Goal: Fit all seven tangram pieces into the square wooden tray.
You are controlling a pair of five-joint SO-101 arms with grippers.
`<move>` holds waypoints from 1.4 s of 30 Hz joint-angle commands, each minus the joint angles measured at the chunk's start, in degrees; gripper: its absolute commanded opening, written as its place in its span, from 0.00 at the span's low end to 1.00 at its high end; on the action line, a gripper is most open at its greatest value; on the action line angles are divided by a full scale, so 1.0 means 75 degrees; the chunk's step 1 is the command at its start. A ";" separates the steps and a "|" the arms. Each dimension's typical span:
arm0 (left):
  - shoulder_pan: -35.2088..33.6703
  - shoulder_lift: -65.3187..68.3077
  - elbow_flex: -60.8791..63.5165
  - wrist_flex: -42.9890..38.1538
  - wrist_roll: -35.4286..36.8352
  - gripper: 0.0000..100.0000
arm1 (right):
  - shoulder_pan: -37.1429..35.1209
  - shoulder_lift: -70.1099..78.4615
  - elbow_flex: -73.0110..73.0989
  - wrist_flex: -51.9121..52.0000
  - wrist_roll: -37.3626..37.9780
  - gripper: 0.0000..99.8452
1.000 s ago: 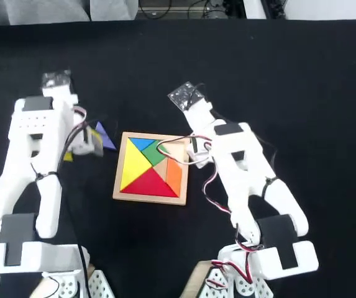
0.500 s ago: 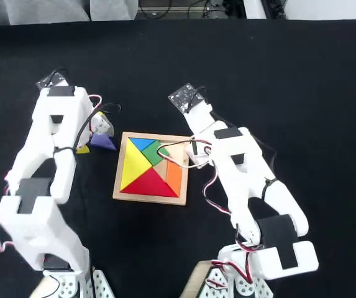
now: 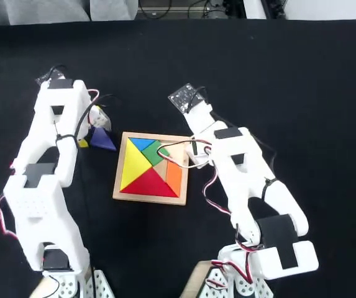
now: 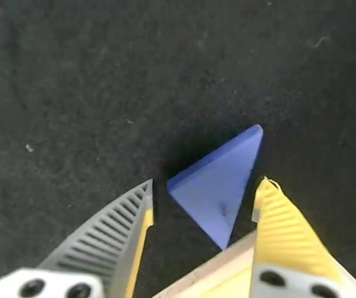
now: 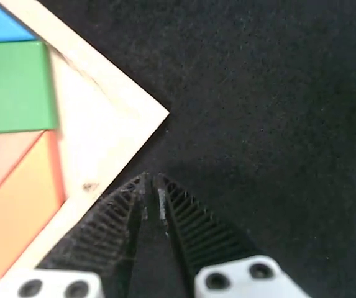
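Swinging out from its folded pose of a second ago, the left arm has brought the left gripper (image 4: 207, 182) down over the small blue wooden triangle (image 4: 218, 186), which lies flat on the black table (image 3: 289, 93) just beside the left edge of the square wooden tray (image 3: 150, 198). The jaws are spread, one on either side of the triangle, neither yet seen pressing it. Inside the tray sit a yellow triangle (image 3: 131, 167), a red triangle (image 3: 148, 184) and smaller blue, green, peach and orange pieces, with a bare triangular gap (image 3: 176, 149) left in the far right corner. That gap looks meant for the loose triangle, apparently the last piece, so the task seems one pick-and-place from done. Outside that corner the right gripper (image 5: 151, 181) rests low over the table, jaws clenched on nothing.
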 commanded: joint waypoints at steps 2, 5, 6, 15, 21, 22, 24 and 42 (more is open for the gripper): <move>-0.0018 0.0117 -0.0568 0.0082 0.0105 0.26 | 0.0059 -0.0381 -0.0029 -0.0129 0.0000 0.01; -0.0018 0.0223 -0.0768 0.0094 0.0070 0.26 | 0.0059 -0.0381 -0.0029 -0.0129 0.0000 0.01; -0.0006 0.0223 -0.0803 0.0094 0.0059 0.26 | 0.0059 -0.0381 -0.0029 -0.0129 0.0000 0.01; 0.0006 0.0680 -0.0815 0.0047 0.0059 0.26 | 0.0059 -0.0381 -0.0018 -0.0129 0.0000 0.01; 0.0006 0.0797 -0.1049 0.0082 -0.0012 0.26 | 0.0059 -0.0381 -0.0018 -0.0129 0.0000 0.01; 0.0006 0.0809 -0.1108 0.0082 -0.0176 0.26 | 0.0059 -0.0381 -0.0018 -0.0129 0.0000 0.01; 0.0041 0.0809 -0.1131 0.0082 -0.0574 0.26 | 0.0059 -0.0381 -0.0018 -0.0129 0.0000 0.01; 0.0111 0.0809 -0.0990 0.0094 -0.0727 0.14 | 0.0059 -0.0381 -0.0018 -0.0129 0.0000 0.01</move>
